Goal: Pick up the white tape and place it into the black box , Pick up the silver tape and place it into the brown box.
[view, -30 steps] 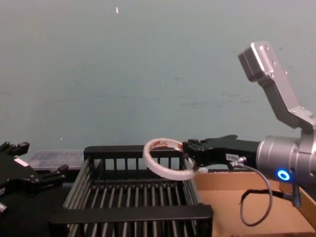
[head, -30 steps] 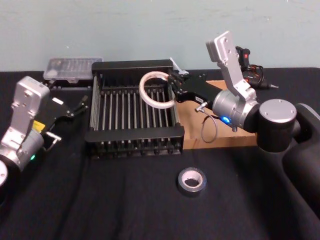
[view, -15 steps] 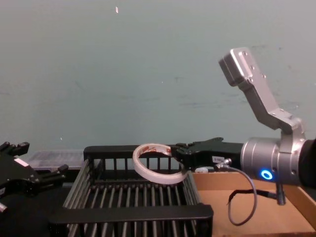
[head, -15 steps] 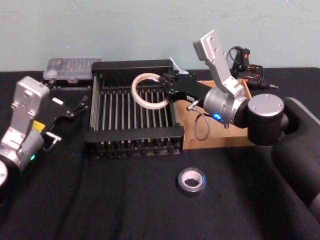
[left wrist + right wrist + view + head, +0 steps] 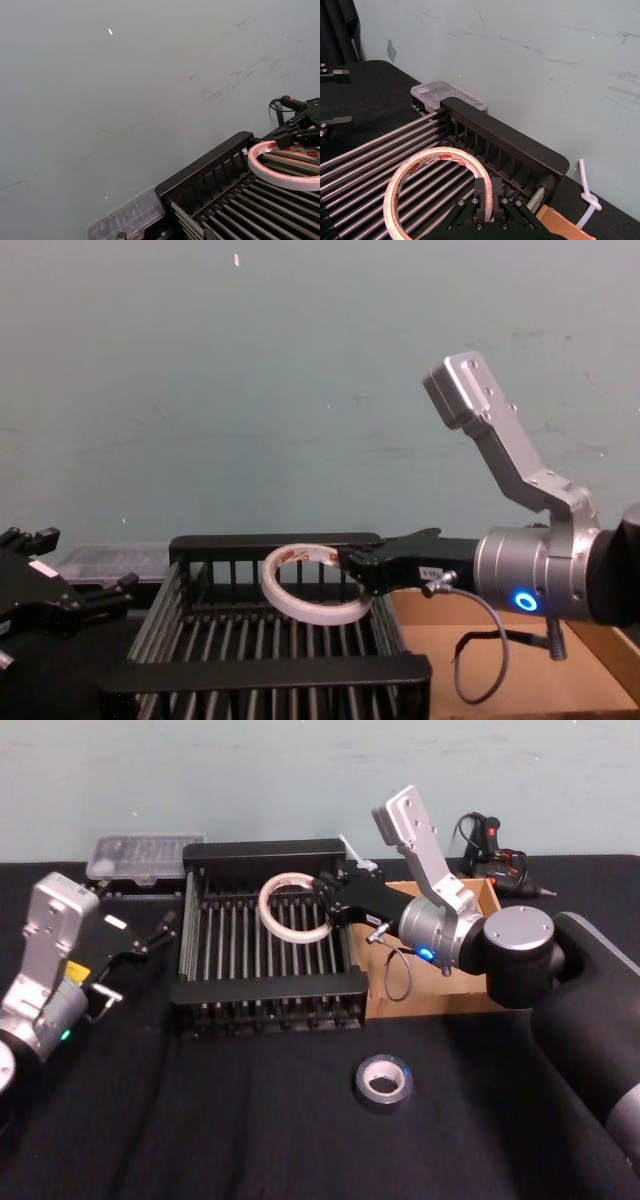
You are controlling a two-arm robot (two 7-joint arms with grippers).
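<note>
The white tape [image 5: 265, 915] hangs tilted just above the bars of the black box [image 5: 270, 986], toward its far right part. My right gripper [image 5: 326, 906] is shut on the ring's right side. The right wrist view shows its fingers pinching the white tape [image 5: 440, 152] over the black box [image 5: 495, 137]. From the chest view, the white tape [image 5: 285, 602] and right gripper [image 5: 356, 576] sit level with the crate's far rim. The silver tape [image 5: 384, 1082] lies flat on the black cloth in front. The brown box [image 5: 440, 995] sits right of the crate. My left gripper [image 5: 158, 930] is parked open, left of the crate.
A clear plastic case [image 5: 140, 855] lies behind the crate's left corner. A black corded tool [image 5: 490, 845] rests at the back right, behind the cardboard tray. The black cloth in front, around the silver roll, has free room.
My right gripper has carried the white tape leftward and lower, from the crate's right edge to a spot over its bars. The left arm and the silver tape have not moved.
</note>
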